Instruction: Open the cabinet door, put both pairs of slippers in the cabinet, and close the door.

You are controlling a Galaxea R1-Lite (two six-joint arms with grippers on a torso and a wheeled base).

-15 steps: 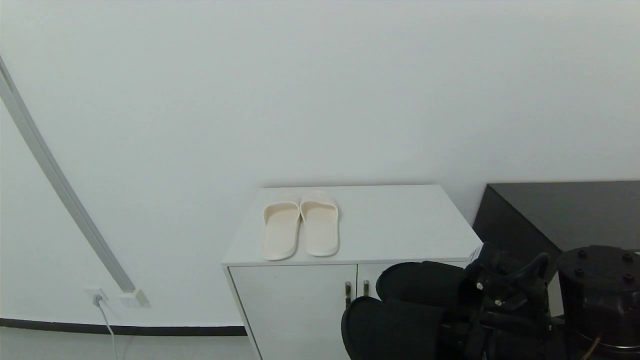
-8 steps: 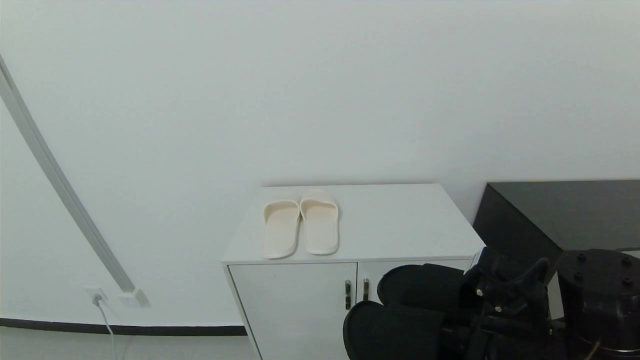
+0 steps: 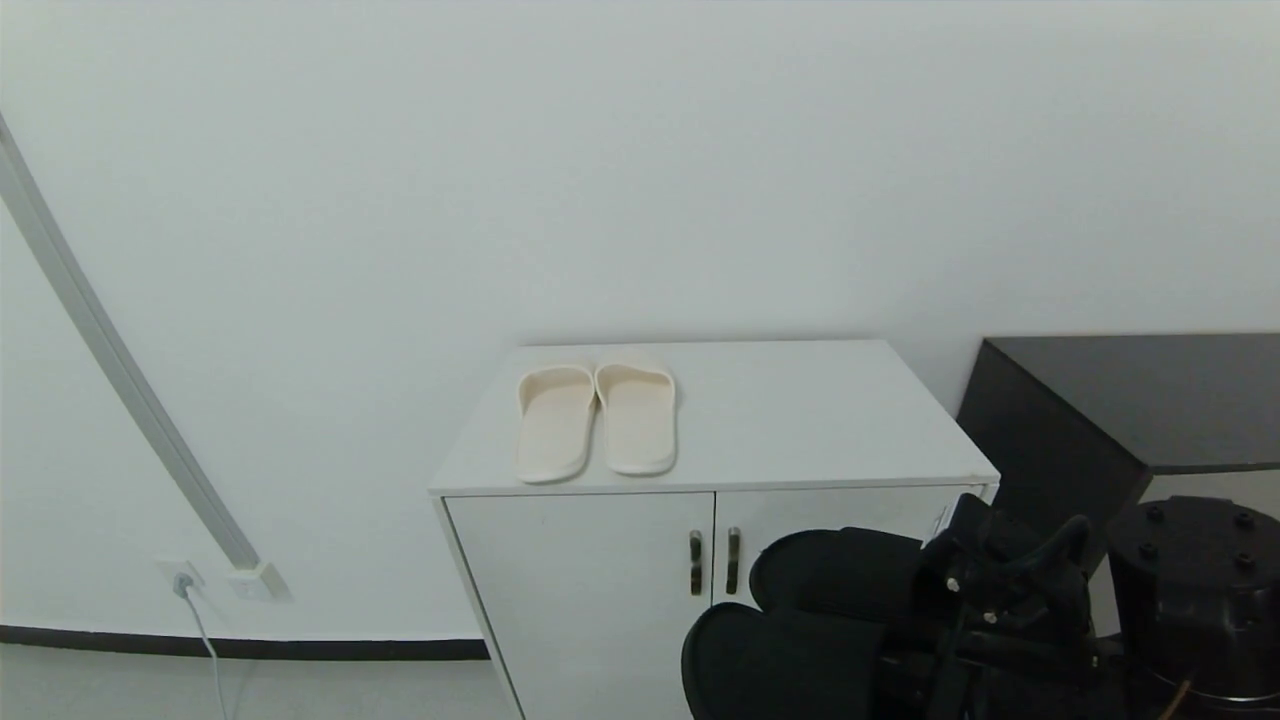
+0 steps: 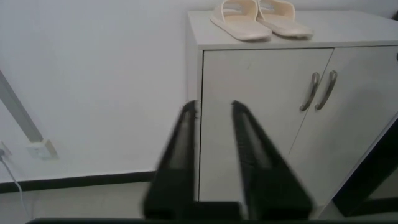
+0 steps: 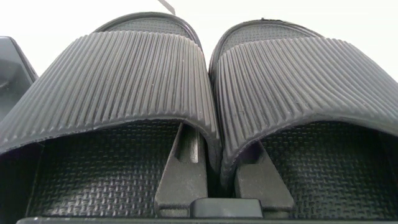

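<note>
Head view: white cabinet (image 3: pixel 800 420) against the wall, both doors shut, two dark handles (image 3: pixel 712 562) side by side at the middle seam. On its top, toward 9 o'clock, cream slippers (image 3: pixel 595 420) lying side by side, toes to the wall. At 5 o'clock of the cabinet, black slippers (image 3: pixel 800 620) held up in front, hiding the lower part of the right door (image 3: pixel 830 515).

Closer from the right wrist view: right gripper (image 5: pixel 214 177) clamped on the black slippers, its fingers (image 5: pixel 183 168) reaching under the ribbed straps and pinching the two inner side walls together.

From the left wrist view: left gripper (image 4: pixel 214 155) low before the left door (image 4: pixel 261 112), fingers parted by a narrow gap, nothing between them.

Around, in the head view: black table (image 3: pixel 1150 400) just beside the cabinet at 3 o'clock. At 8 o'clock, wall socket (image 3: pixel 180 578) with a cable (image 3: pixel 205 640) plugged in. Grey conduit (image 3: pixel 100 330) slanting down the wall toward it. Dark skirting (image 3: pixel 250 648) along the floor.
</note>
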